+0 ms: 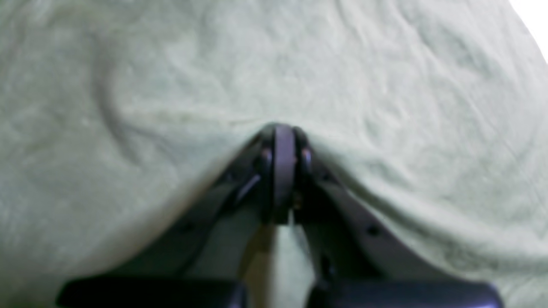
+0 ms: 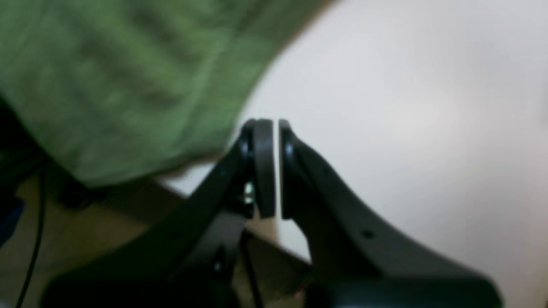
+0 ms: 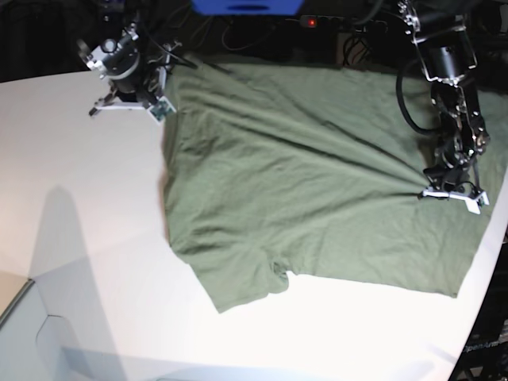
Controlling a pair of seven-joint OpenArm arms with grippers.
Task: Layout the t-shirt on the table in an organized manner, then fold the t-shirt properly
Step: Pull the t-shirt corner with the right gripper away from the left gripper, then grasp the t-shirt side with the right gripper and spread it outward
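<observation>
The t-shirt (image 3: 317, 182) is spread across the table (image 3: 79, 198); its cloth is pinched by the left gripper (image 1: 280, 137), while the right gripper (image 2: 274, 128) is pressed together, holding nothing.

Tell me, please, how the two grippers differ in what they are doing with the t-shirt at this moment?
The left gripper is pinched into the t-shirt, with folds radiating from it; the right gripper holds nothing, its tips over the bare table. The left sits on the shirt's body; the right sits beside the shirt's edge. Both are shut.
</observation>
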